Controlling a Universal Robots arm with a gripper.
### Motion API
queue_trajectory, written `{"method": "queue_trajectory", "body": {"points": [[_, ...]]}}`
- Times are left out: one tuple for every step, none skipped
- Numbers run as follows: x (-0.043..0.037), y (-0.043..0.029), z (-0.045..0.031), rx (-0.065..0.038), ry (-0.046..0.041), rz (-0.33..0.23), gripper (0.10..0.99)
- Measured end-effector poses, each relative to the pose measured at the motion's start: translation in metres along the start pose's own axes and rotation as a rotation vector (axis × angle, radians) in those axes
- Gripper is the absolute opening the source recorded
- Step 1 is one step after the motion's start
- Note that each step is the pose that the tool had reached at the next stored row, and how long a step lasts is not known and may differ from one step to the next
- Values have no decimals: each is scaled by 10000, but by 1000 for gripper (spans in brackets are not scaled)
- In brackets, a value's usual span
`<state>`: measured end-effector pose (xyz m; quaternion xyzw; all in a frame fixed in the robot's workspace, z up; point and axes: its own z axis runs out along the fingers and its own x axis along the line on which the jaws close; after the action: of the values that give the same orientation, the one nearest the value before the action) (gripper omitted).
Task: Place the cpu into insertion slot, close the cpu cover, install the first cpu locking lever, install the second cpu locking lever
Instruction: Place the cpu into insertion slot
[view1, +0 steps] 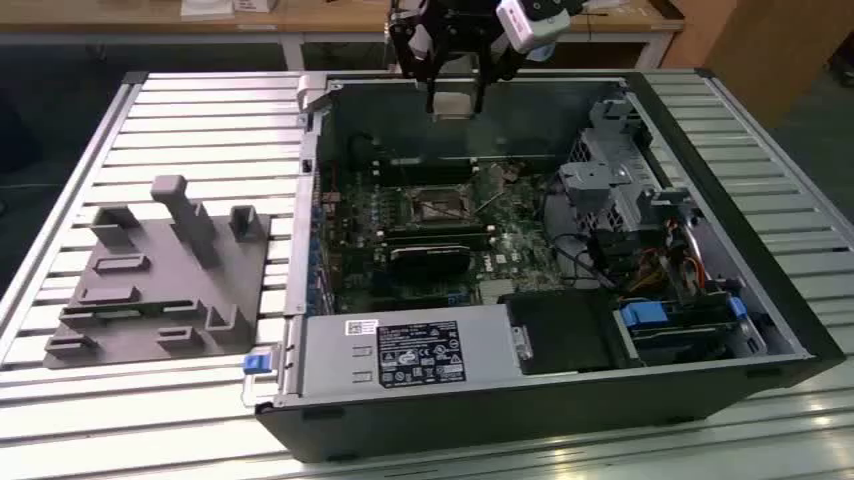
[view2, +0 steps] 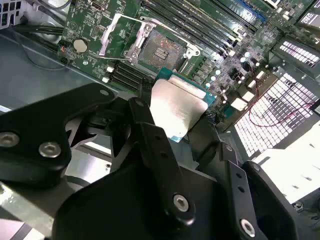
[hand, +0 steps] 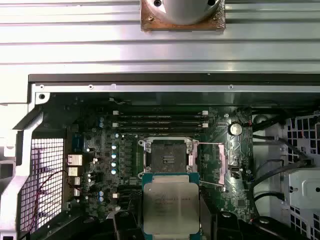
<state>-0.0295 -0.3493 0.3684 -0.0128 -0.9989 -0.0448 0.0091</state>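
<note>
While the gripper (view2: 176, 127) hovers, it clamps the cpu (hand: 171, 205).

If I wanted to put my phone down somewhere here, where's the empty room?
Bare table slats lie behind the grey fixture and in front of it, plus a strip on the exterior view's right of the computer case. Inside the case it is crowded: circuit board, cables, and overhead the gripper holding the cpu.

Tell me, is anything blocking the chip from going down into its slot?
Nothing visible is. The gripper holds the chip up in the air. The slot is bare, and its cover is swung open to one side.
</note>
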Motion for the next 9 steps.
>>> {"method": "queue_trajectory", "body": {"points": [[0, 0, 0, 0, 0, 0, 541], [0, 0, 0, 0, 0, 0, 541], [0, 0, 0, 0, 0, 0, 541], [0, 0, 0, 1, 1, 0, 541], [0, 0, 2, 1, 1, 0, 541], [0, 0, 4, 1, 1, 0, 541], [0, 0, 6, 0, 0, 0, 541], [0, -1, 9, 0, 0, 0, 541], [0, -1, 12, 1, 0, 0, 541]]}}
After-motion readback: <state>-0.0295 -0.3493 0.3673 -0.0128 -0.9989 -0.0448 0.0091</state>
